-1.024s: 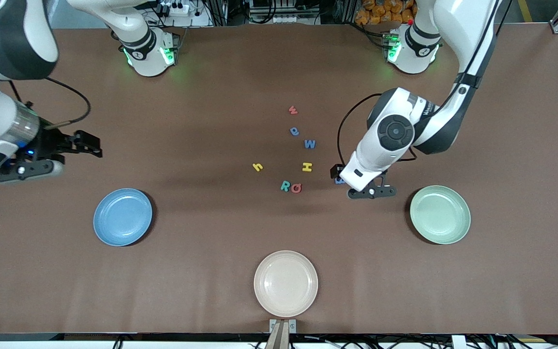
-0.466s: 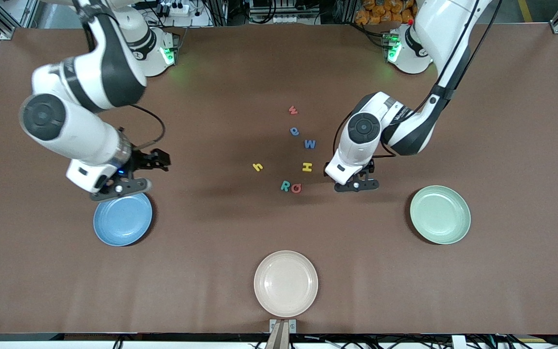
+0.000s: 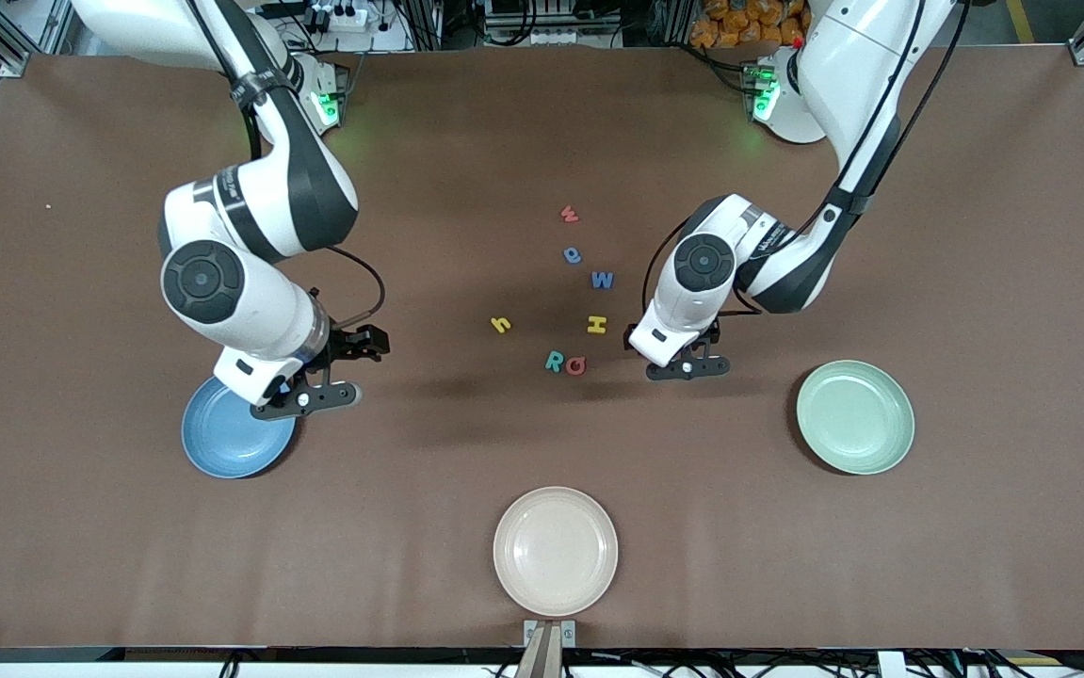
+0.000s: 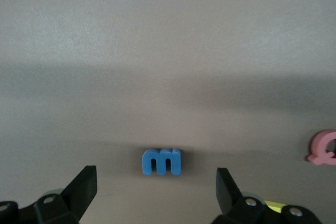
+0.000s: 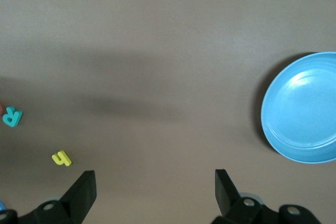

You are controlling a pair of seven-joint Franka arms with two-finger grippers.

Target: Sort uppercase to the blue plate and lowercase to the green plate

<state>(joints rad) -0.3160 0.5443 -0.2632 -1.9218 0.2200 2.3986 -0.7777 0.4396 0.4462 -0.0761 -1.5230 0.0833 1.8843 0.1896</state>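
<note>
Hovering with its fingers spread wide and empty, the left claw hangs directly over the blue m, which lies flat on the tabletop between the two fingertips' line and just beside the red Q. The other letters cluster around the tabletop's middle: teal R, yellow H, yellow h. The right claw, also open and empty, hangs over bare table beside the blue plate. The green plate sits toward the left arm's end.
</note>
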